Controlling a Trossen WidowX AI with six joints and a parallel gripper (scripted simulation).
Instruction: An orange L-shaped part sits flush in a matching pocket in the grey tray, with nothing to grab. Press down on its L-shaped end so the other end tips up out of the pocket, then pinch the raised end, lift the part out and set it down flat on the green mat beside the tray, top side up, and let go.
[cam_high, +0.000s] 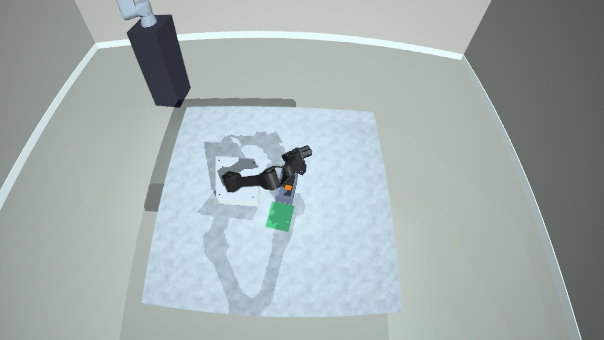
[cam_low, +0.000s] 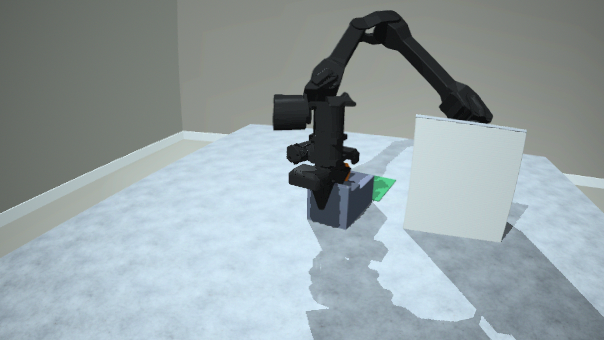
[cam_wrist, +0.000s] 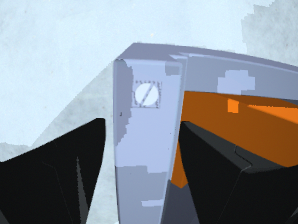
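Note:
The orange part (cam_high: 288, 188) (cam_low: 348, 175) (cam_wrist: 210, 107) lies in the grey tray (cam_high: 284, 199) (cam_low: 361, 200) (cam_wrist: 150, 142). In the exterior view a bit of it shows above the tray rim; most is hidden, so its exact tilt cannot be told. My gripper (cam_low: 333, 187) (cam_wrist: 142, 128) is partly open and points down across the tray's end wall. One finger is outside that wall, the other over the L-shaped end of the part, overlapping it in the wrist view. Contact cannot be told. Nothing is pinched. The green mat (cam_high: 280, 217) (cam_low: 384, 187) is flat beside the tray's far end.
The white base block (cam_high: 246, 194) (cam_low: 465, 180) under the arm stands to one side of the tray. The arm arches from it over to the tray and hides part of the tray in the top view. A dark pillar (cam_high: 159, 65) stands beyond the table.

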